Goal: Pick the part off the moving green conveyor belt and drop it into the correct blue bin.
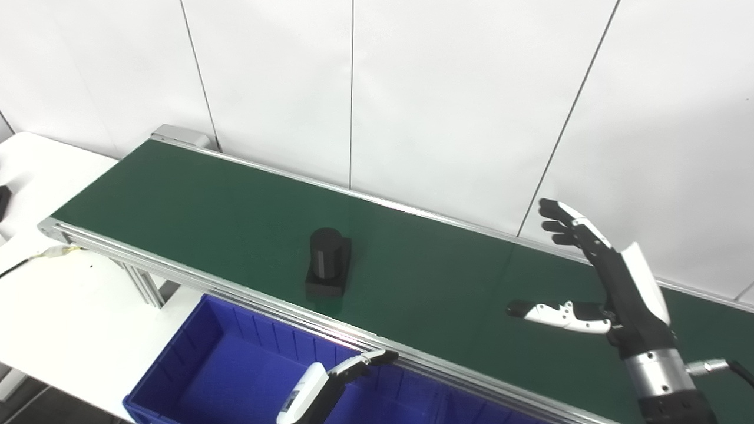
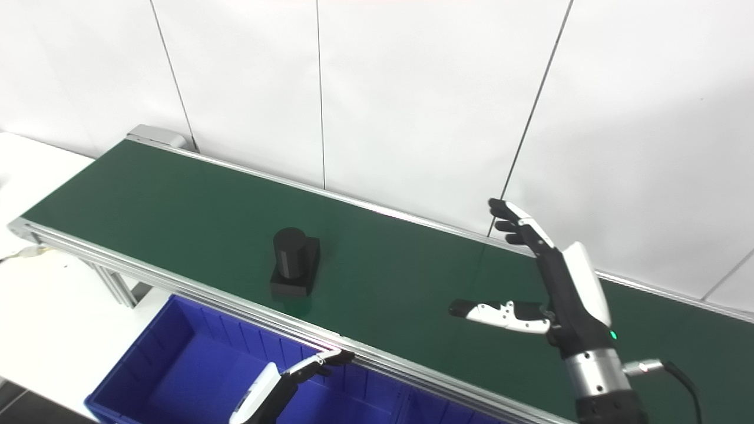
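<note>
The green conveyor belt (image 1: 194, 200) runs diagonally from upper left to lower right, framed by aluminium rails, in front of a white panelled wall (image 1: 447, 94). A black part (image 1: 328, 261), consisting of an upright cylinder on a square base, stands on the belt near its front rail, roughly midway along the visible length.

The right robot hand (image 1: 595, 282) is raised above the belt, well to the right of the part. It is released: fingers (image 1: 568, 227) extended upward and apart, thumb pointing left toward the part, nothing grasped.

The left robot hand (image 1: 330, 383) is low at the bottom edge, over the blue bin (image 1: 206, 347) just below the front rail. Only part of it is visible; it is released, its visible fingers extended.

A white bench (image 1: 65, 306) lies to the left, carrying a cable (image 1: 35, 258).
</note>
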{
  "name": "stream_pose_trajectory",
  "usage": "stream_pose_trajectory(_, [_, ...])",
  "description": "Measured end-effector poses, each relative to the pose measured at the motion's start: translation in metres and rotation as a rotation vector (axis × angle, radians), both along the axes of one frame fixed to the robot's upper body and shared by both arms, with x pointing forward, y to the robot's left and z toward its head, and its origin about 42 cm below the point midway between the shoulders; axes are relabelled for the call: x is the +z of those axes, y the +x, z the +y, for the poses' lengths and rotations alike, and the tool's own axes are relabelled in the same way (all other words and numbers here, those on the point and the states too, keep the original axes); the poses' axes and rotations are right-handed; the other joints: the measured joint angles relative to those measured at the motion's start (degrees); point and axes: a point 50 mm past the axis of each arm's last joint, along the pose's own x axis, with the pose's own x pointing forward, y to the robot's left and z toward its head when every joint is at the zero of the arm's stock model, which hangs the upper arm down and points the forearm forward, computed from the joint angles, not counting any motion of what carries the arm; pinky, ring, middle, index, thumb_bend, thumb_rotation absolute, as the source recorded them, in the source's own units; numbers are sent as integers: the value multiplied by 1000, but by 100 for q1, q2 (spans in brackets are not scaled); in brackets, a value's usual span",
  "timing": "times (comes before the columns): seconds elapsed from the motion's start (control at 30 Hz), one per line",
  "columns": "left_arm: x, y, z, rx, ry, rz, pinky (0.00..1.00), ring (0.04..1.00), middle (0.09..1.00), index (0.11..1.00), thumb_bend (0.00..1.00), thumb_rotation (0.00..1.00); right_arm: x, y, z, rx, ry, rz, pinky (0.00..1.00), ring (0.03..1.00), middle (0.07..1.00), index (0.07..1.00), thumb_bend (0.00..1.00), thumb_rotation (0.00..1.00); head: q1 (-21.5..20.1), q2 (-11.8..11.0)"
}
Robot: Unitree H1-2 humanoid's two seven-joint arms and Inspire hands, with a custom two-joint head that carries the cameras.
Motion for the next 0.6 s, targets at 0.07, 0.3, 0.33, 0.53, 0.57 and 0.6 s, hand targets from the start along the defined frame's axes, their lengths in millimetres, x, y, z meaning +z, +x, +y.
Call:
stream_pose_trajectory(0.07, [0, 0, 0, -2, 8, -2, 622, 700, 740, 712, 959, 470, 2, 3, 5, 12, -23, -7, 773, 826, 860, 887, 910, 410, 0, -9])
stream_pose_trajectory(0.3, [0, -1, 0, -16, 23, -4, 606, 683, 734, 702, 956, 465, 4, 12, 15, 39, -67, -2, 752, 827, 864, 895, 907, 418, -26, -9])
stream_pose_trajectory(0.33, [0, -1, 1, -22, 34, -8, 605, 682, 733, 701, 956, 466, 5, 13, 18, 45, -77, -4, 749, 827, 864, 895, 908, 419, -35, 0])
stream_pose_trajectory(0.53, [6, -12, 4, -39, 58, -15, 640, 700, 714, 703, 955, 472, 11, 18, 31, 68, -86, -5, 741, 834, 879, 900, 930, 432, -53, 35])
stream_pose_trajectory(0.57, [6, -14, 4, -39, 58, -8, 643, 701, 712, 702, 957, 473, 10, 19, 33, 70, -90, 2, 741, 834, 880, 900, 931, 432, -53, 44])
stream_pose_trajectory(0.6, [5, -17, 5, -39, 58, -1, 641, 699, 710, 702, 957, 475, 9, 20, 35, 70, -95, 10, 737, 831, 881, 899, 932, 435, -53, 44])
